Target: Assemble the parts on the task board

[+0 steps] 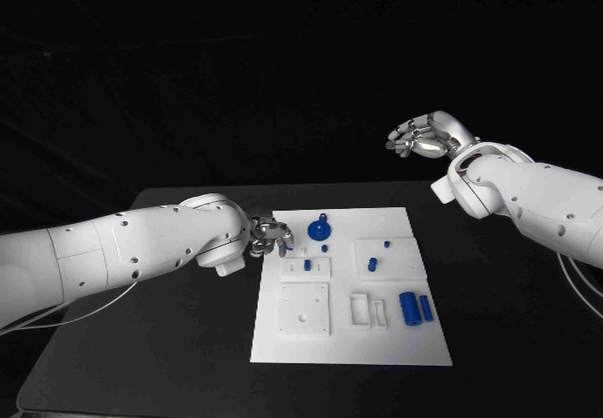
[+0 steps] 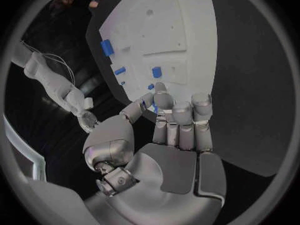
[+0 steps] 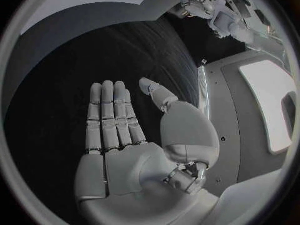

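Task barely begun: parts (image 1: pixel 409 308) loose on task board (image 1: pixel 350 348); left hand (image 1: pixel 265 237) fingers curled, grip unclear; right hand (image 1: pixel 423 137) spread, empty

Left hand (image 1: pixel 265 237) crowds the task board's (image 1: pixel 421 348) far-left corner; the near edge lies unobstructed

My two arms (image 1: pixel 138 248) are cased in smooth white shells, rounded and bulging at the joints, with small dark screw holes dotted along the left one and thin pale cables (image 1: pixel 76 309) trailing under it. Each ends in a silver hand, the left hand (image 1: pixel 267 235) and the right hand (image 1: pixel 421 137), built of segmented metal fingers (image 3: pixel 109 115). In my wrist views the palms (image 2: pixel 181 167) are flat grey plates and the thumb bases are smooth domes.
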Motion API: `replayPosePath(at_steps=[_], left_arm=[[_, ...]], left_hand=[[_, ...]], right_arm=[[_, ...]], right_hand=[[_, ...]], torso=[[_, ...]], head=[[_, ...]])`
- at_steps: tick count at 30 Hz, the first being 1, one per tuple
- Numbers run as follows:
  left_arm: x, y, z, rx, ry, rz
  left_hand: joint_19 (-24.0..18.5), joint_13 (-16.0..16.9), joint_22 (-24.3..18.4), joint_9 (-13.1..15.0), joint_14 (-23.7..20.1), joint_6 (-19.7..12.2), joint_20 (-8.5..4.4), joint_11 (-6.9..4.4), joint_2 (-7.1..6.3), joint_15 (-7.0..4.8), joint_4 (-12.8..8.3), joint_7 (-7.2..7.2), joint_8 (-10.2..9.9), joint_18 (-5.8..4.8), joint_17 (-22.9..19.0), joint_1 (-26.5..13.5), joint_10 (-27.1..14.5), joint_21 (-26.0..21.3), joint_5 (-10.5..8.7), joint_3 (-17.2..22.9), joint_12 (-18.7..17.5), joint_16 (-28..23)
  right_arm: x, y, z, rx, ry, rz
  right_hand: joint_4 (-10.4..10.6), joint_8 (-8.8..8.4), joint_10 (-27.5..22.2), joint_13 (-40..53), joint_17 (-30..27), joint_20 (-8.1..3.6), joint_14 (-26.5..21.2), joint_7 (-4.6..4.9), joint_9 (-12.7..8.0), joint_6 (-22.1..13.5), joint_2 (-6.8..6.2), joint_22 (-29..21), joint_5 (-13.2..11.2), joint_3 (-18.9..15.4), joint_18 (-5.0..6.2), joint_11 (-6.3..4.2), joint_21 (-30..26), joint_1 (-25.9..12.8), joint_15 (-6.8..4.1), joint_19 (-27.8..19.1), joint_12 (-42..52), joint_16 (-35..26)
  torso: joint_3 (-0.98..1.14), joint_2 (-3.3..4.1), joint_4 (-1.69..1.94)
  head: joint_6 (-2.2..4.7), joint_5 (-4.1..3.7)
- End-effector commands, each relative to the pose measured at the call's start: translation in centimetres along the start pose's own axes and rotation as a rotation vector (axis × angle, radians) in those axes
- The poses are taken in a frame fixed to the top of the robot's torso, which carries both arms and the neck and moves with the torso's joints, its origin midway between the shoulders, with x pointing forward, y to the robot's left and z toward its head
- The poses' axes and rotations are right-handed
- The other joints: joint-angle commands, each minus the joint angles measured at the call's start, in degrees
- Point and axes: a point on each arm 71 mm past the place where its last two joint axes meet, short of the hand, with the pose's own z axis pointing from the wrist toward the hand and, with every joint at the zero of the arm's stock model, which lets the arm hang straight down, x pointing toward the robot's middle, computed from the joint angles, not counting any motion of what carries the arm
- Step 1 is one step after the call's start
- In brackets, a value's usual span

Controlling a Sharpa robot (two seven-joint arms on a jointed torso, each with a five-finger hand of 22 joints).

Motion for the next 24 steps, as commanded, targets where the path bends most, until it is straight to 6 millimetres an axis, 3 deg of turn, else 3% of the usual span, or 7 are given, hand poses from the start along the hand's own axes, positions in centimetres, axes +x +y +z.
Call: replayPosePath(at_steps=[1,5,11,14,24], left_arm=[[-0.1,-0.5,0.0,0.008,-0.055,0.068],[0.4,-0.9,0.1,0.007,-0.021,0.099],[0.9,-1.1,0.5,-0.002,0.020,0.119],[1.1,-1.0,0.6,-0.009,0.043,0.130],[2.0,-0.8,1.2,-0.023,0.125,0.133]], left_hand=[[0.4,-0.1,-0.1,0.1,2.0,1.0,-6.03,-1.18,0.09,-1.71,-0.8,-0.67,-0.4,0.86,0.0,0.7,1.6,0.3,2.09,7.9,-0.3,-0.2],[0.5,-0.1,-0.1,0.1,2.1,1.1,-6.02,-1.19,0.10,-1.70,-0.8,-0.69,-0.4,0.88,0.0,0.7,1.7,0.4,2.10,8.0,-0.3,-0.3],[0.5,-0.1,-0.1,0.1,2.1,1.1,-6.00,-1.18,0.15,-1.69,-0.8,-0.68,-0.5,0.88,0.0,0.7,1.7,0.4,2.07,8.1,-0.3,-0.3],[0.5,-0.1,-0.1,0.1,2.1,1.1,-5.99,-1.17,0.19,-1.67,-0.8,-0.67,-0.5,0.87,0.0,0.7,1.7,0.4,2.05,8.1,-0.4,-0.3],[0.4,-0.1,-0.1,0.1,2.0,1.0,-5.90,-1.08,0.37,-1.57,-0.8,-0.59,-0.8,0.82,0.0,0.6,1.7,0.4,1.98,8.3,-0.5,-0.4]], right_arm=[[0.0,0.2,0.1,-0.012,-0.012,0.031],[0.4,0.2,0.4,-0.005,0.004,0.035],[0.8,0.3,0.6,-0.004,0.026,0.043],[0.9,0.4,0.7,-0.006,0.029,0.046],[1.2,0.6,0.8,-0.011,0.035,0.051]], right_hand=[[-0.1,-0.15,0.4,-0.2,-0.1,0.36,0.0,0.03,-0.1,-0.3,0.11,-0.1,0.3,-0.4,-0.03,-0.06,-0.4,0.2,0.39,-0.1,-0.3,-0.3],[-0.1,-0.01,-0.2,-1.2,-1.1,0.82,-0.9,0.14,-0.4,-0.3,0.19,-0.5,0.4,-0.7,-0.03,0.21,-1.3,0.3,0.78,-1.1,-1.6,-1.2],[-0.1,0.28,-3.0,-7.5,-6.8,2.39,-4.7,0.48,-1.0,-0.8,0.29,-2.5,0.3,-0.2,-1.00,2.79,-5.9,0.5,3.64,-6.5,-10.0,-7.8],[-0.1,0.53,-2.5,-10.9,-9.6,3.01,-5.1,0.53,-1.4,-1.0,0.36,-3.0,0.3,-0.3,-1.11,3.53,-7.2,0.8,4.47,-8.1,-14.1,-10.6],[-0.1,0.83,-0.7,-13.4,-11.1,3.46,-4.3,0.55,-1.9,-1.2,0.45,-2.9,0.4,-0.8,-0.72,3.55,-7.6,1.0,4.53,-8.2,-16.6,-11.9]], torso=[[0.05,-0.07,-0.10],[0.02,0.01,-0.11],[-0.01,0.07,-0.07],[-0.03,0.08,-0.13],[-0.05,0.08,-0.14]], head=[[-0.31,0.08],[-0.46,0.05],[-0.86,0.06],[-1.05,0.13],[-1.39,0.19]])
